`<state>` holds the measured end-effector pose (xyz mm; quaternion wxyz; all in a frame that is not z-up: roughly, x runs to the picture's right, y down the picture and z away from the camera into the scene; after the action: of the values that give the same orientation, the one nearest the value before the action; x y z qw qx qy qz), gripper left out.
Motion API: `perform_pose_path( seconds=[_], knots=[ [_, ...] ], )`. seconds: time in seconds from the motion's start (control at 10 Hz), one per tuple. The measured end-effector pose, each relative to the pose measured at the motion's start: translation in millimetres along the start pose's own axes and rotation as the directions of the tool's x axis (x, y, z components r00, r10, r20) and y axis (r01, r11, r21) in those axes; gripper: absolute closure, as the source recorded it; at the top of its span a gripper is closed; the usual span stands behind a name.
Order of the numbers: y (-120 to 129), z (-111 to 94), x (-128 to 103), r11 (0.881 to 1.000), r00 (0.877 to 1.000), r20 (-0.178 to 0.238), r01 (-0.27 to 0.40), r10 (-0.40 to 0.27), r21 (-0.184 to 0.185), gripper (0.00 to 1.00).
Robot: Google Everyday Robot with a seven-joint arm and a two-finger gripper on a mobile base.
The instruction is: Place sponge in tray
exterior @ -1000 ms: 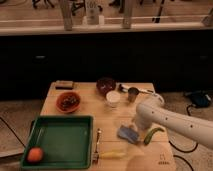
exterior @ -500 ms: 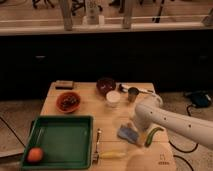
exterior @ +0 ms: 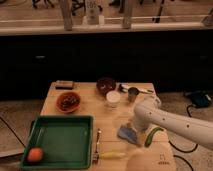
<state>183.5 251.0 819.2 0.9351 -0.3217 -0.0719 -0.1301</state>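
The sponge (exterior: 127, 134) is a small flat blue pad with a paler edge. It lies on the wooden table (exterior: 90, 95) right of centre, near the front. The tray (exterior: 85, 142) is large and green and stands at the table's front left. It holds an orange fruit (exterior: 35, 155) in its near left corner. My white arm (exterior: 170, 122) reaches in from the right. The gripper (exterior: 133, 125) hangs at its end, just above the sponge's far right edge.
A reddish bowl (exterior: 68, 101) with dark contents stands behind the tray. A dark bowl (exterior: 106, 85), a white cup (exterior: 113, 98) and a metal cup (exterior: 133, 93) stand at the back. A small dark block (exterior: 64, 84) lies back left. A green curved item (exterior: 152, 136) lies right of the sponge, and a yellow-handled brush (exterior: 107, 155) lies by the tray.
The arm's end has shifted only slightly over the sponge. The sponge and the other things have not moved.
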Motion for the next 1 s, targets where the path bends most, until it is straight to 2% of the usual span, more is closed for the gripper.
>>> perform_pose_path(
  seconds=[0.5,0.7,1.0],
  knots=[
    [-1.5,5.3,-1.7,1.000,1.000,0.006,-0.007,0.007,-0.005,0.22],
    [-1.6,6.9,-0.3,1.000,1.000,0.006,-0.010,0.010,-0.007,0.38],
    [-2.8,7.6,1.7,1.000,1.000,0.008,-0.015,0.015,-0.008,0.69]
  ],
)
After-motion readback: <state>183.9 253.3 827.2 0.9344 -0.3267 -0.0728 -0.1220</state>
